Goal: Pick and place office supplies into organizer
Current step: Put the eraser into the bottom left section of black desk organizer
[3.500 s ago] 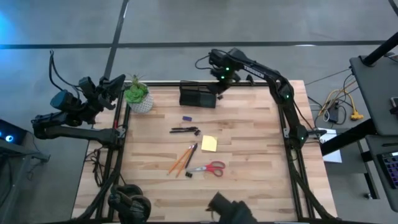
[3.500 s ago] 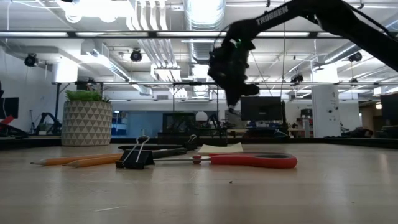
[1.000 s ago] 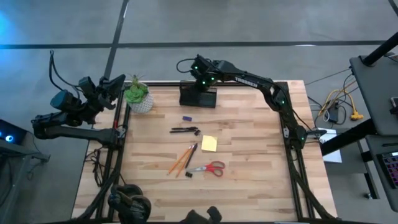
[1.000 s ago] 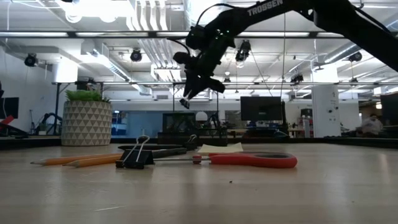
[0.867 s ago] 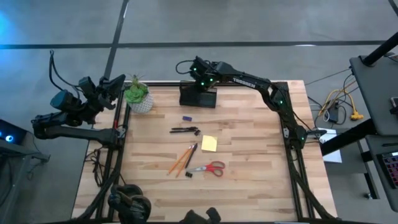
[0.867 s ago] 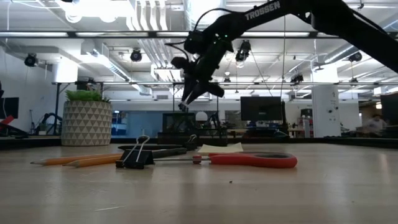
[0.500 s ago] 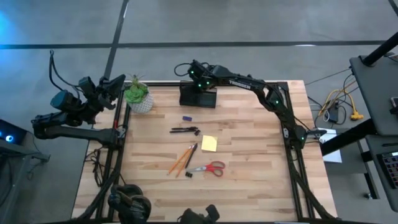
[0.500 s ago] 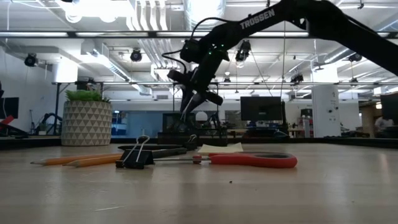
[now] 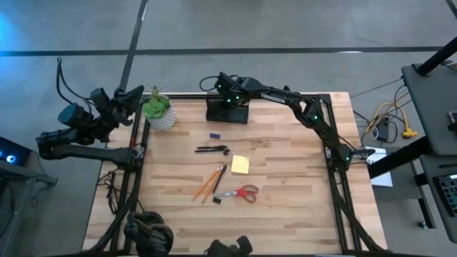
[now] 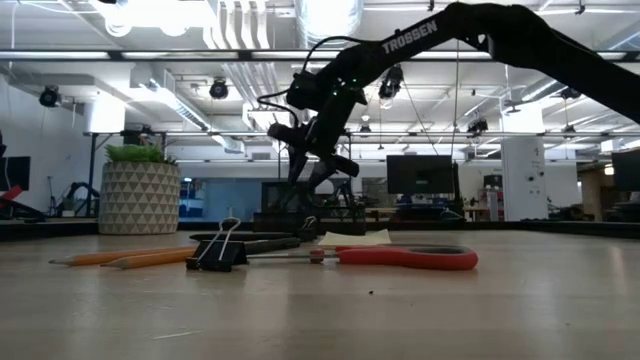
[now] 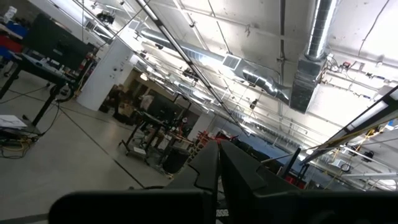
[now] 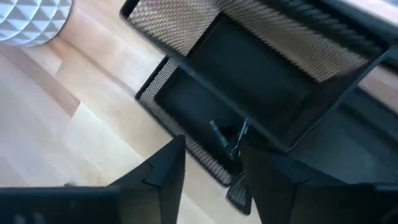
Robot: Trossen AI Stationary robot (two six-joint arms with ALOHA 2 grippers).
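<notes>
The organizer (image 9: 227, 111) sits at the table's twelve o'clock edge, a small clip (image 12: 229, 142) inside; my right gripper (image 12: 211, 163) hovers above, fingers apart and empty. Descending further, I judge, could knock the mesh wall. The wooden table (image 9: 285, 185) holds scissors (image 9: 239, 192) at six o'clock. The left gripper (image 9: 127, 100) is parked; its fingers are shut.

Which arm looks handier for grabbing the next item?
The right. Its pincer hangs over the organizer, beside the loose supplies. The left pincer sits off the table's edge.
</notes>
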